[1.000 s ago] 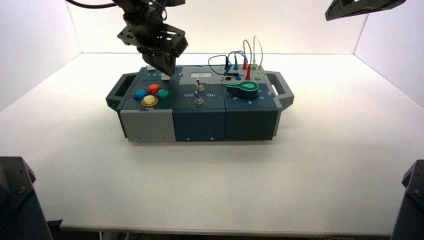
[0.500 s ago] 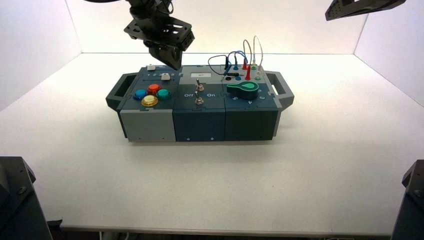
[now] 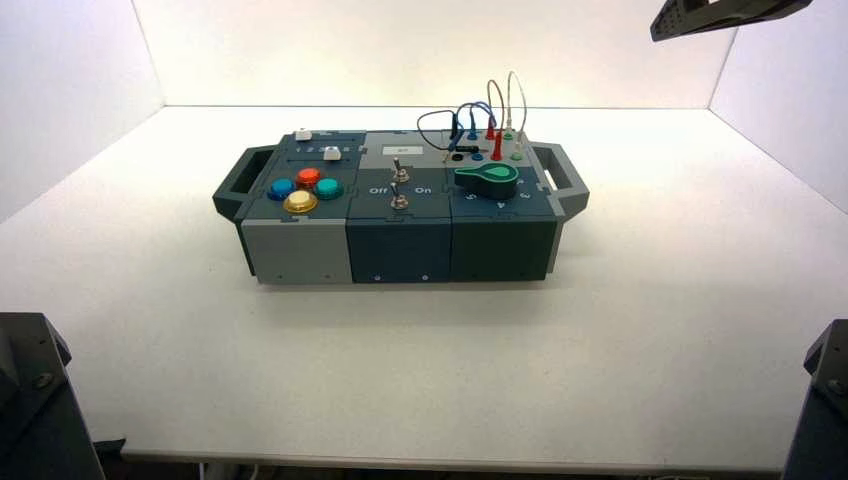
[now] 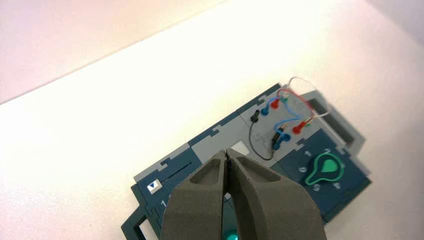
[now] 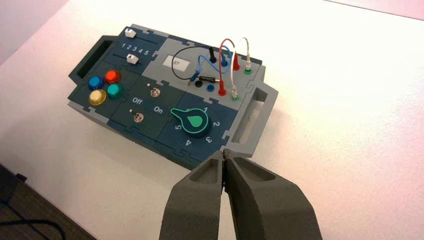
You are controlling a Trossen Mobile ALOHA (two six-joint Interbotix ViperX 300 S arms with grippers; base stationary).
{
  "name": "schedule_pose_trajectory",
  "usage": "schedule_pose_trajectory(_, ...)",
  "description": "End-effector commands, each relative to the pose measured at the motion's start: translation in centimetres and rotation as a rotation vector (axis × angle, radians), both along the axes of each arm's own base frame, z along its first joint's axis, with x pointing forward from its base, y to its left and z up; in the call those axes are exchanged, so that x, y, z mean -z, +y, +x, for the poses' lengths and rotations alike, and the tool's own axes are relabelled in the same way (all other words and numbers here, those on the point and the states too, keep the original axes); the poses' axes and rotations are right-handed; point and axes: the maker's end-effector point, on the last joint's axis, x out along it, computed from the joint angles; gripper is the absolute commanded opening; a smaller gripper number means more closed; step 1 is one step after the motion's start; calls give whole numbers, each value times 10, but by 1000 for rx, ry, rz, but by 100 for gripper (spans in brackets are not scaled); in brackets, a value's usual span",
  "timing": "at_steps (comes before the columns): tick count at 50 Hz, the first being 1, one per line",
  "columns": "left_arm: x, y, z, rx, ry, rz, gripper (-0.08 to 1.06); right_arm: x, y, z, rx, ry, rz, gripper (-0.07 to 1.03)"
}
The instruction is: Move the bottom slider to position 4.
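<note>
The bottom slider (image 3: pixel 332 153) is a small white knob on the dark blue panel at the box's (image 3: pixel 400 215) left rear. In the right wrist view the bottom slider (image 5: pixel 132 59) sits just below the white digits 1 to 5, with digit 4 (image 5: pixel 140 50) close by; which digit it lines up with is not plain. My left gripper (image 4: pixel 227 152) is shut and empty, high above the box's left part; its fingers (image 4: pixel 200 200) hide the bottom slider there. My right gripper (image 5: pixel 224 154) is shut and empty, high off the box's right front.
A second white slider knob (image 3: pixel 303 134) sits behind the bottom one. Coloured buttons (image 3: pixel 300 190), two toggle switches (image 3: pixel 397 185), a green rotary knob (image 3: pixel 487 178) and plugged wires (image 3: pixel 480 125) fill the box's top. The right arm (image 3: pixel 715 15) shows at the upper right.
My left arm has lifted off the bottom slider, moved almost straight up, and left the high view. The slider knob now shows uncovered. The right arm has not moved.
</note>
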Motion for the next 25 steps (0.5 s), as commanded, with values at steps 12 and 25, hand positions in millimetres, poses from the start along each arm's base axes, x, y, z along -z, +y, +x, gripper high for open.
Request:
schedule_pose_trajectory(12,-32,12,-26,-1,-62,-46,-3,-9,3,3,0,-18,15,-2)
schedule_pose_trajectory(25,-48,27,-31,-23,-115,-56,-3,-7,2,3,0,-18,13,-2)
